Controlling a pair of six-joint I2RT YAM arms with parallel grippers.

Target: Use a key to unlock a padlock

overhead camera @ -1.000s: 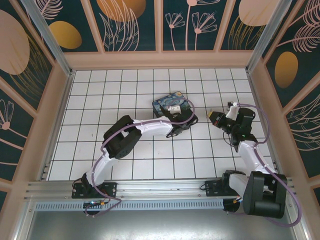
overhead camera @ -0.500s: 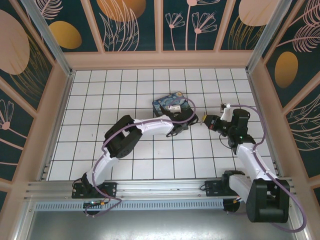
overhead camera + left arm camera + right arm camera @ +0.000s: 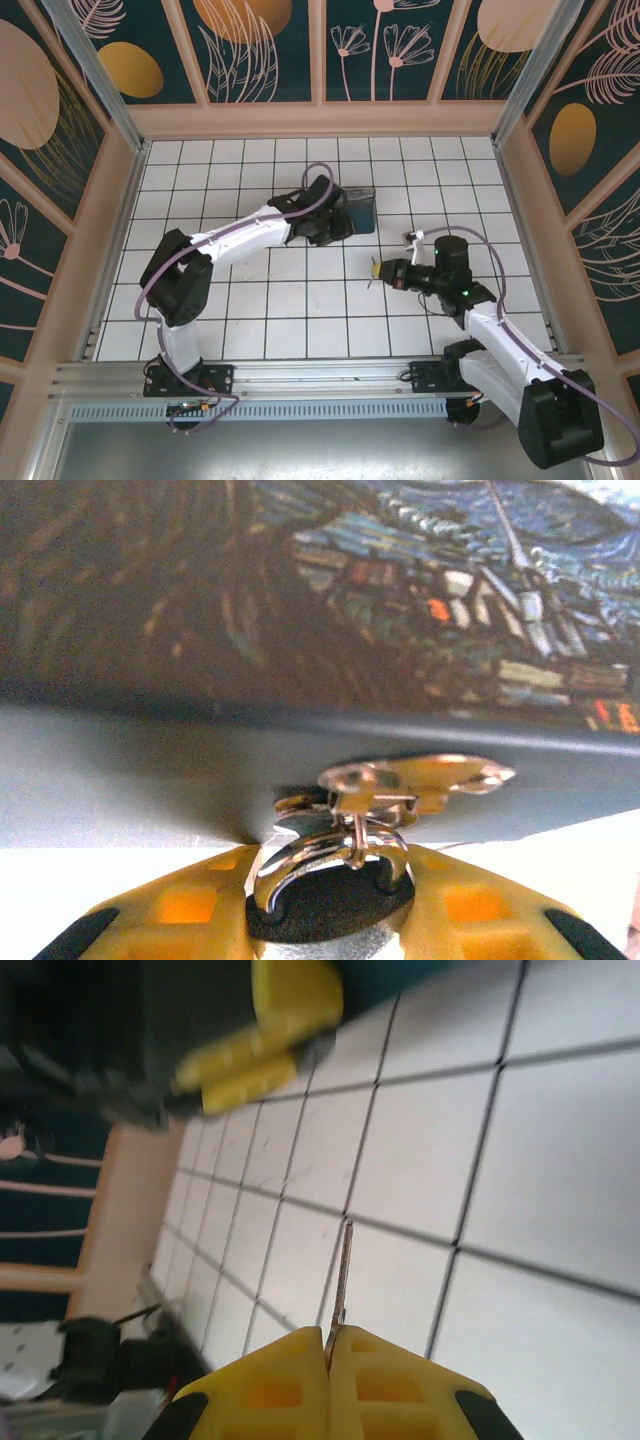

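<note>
Yellow-padded fingers point(image 3: 190, 910) of the left gripper point(image 3: 343, 220) are closed on the padlock point(image 3: 322, 920). In the left wrist view its dark body sits between the two pads, touching both, and its bright curved shackle point(image 3: 300, 855) points toward the box point(image 3: 360, 208). A shiny flat metal latch point(image 3: 415, 776), with the shackle hooked through it, is fixed to the box's grey-blue side wall. The box is painted in blue and yellow swirls. In the top view it stands on the white tiled floor point(image 3: 250, 300) slightly beyond the middle, with the left arm stretched across to its near-left edge. The padlock itself is too small to make out from above. The right gripper point(image 3: 330, 1348) is clamped shut on the key point(image 3: 343, 1275). The key is a thin pale metal sliver seen edge-on, projecting straight out from the seam between the two yellow fingers. The floor tiles lie behind it. From above, the right gripper point(image 3: 385, 271) points left, near the middle of the floor. It is on the near side of the box and apart from the left gripper.
</note>
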